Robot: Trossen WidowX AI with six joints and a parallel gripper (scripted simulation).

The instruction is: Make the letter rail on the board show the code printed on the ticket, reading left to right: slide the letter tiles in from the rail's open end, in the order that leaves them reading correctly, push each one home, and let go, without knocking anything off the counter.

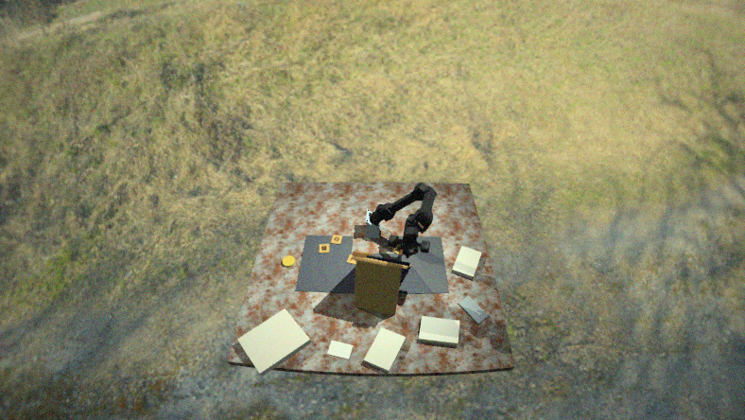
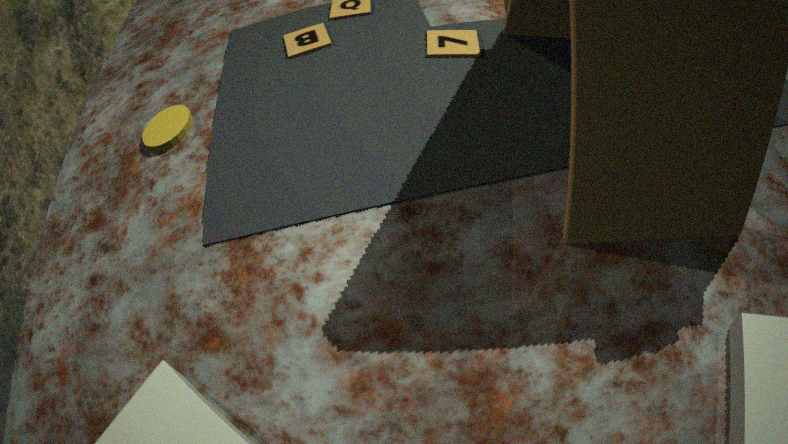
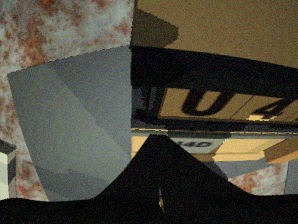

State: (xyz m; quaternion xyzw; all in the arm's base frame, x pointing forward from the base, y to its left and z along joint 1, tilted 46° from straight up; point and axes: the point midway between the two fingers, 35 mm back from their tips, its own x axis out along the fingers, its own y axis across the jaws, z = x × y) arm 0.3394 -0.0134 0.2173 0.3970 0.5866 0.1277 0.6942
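The brown board (image 1: 377,284) (image 2: 672,121) (image 3: 220,10) stands with its base on the rusty counter, past the grey mat's front edge. In the wrist view its dark letter rail (image 3: 200,72) holds a U tile (image 3: 202,103) and a 4 tile (image 3: 276,111). My gripper (image 3: 156,141) (image 1: 384,244) is shut and holds nothing, with its tips just below the rail's left end. Three loose tiles lie on the mat: B (image 2: 307,39) (image 1: 323,248), Q (image 2: 349,7) (image 1: 336,239) and 7 (image 2: 452,42) (image 1: 351,259). A pale printed strip (image 3: 193,144) shows below the rail, too blurred to read.
A yellow disc (image 1: 287,260) (image 2: 166,126) lies on the rusty counter (image 1: 291,208) left of the mat. Several cream boxes and cards lie along the front and right, among them a large one (image 1: 272,340) and one at the right (image 1: 466,261). A grey slab (image 1: 473,309) lies near the right edge.
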